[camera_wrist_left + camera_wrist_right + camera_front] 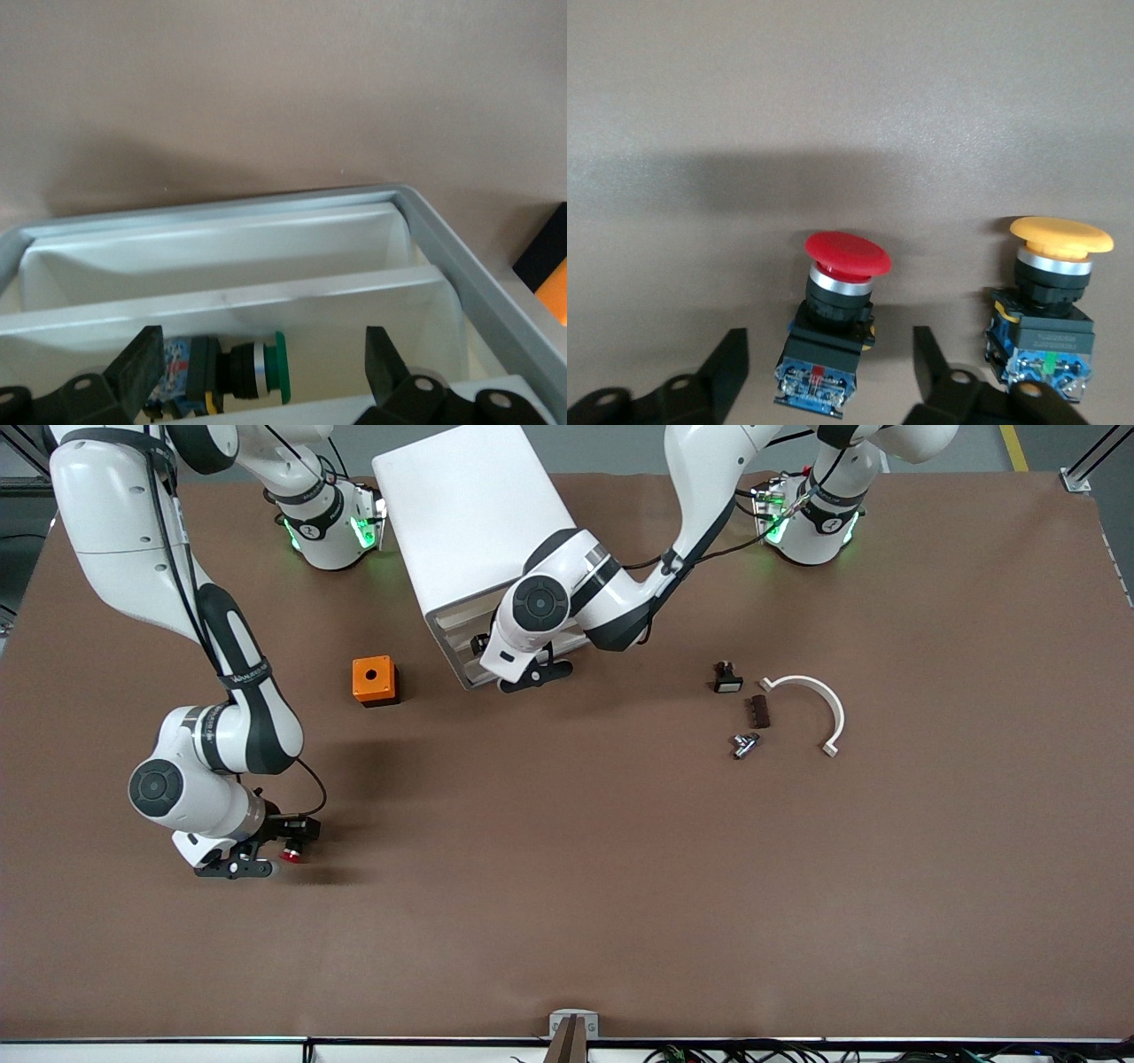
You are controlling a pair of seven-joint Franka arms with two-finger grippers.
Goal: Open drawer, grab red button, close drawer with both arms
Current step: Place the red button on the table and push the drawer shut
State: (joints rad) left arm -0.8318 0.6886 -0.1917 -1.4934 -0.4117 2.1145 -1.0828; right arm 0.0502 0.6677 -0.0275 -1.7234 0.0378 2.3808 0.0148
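The red-capped button [833, 329] rests on the brown table between the fingers of my right gripper [828, 341], which is open, with a gap on each side of the button's black body. In the front view this button [291, 855] lies toward the right arm's end of the table, at my right gripper [275, 859]. My left gripper [532, 676] is at the front of the white cabinet [469, 522]. It hangs open over the pulled-out drawer [221, 212], its fingers [142, 359] spread with nothing gripped.
A yellow-capped button [1047, 301] stands beside the red one. A green-capped button [257, 372] lies in the drawer. An orange box with a hole [374, 680] sits beside the cabinet. Small parts [727, 677] and a white curved bracket [819, 704] lie toward the left arm's end.
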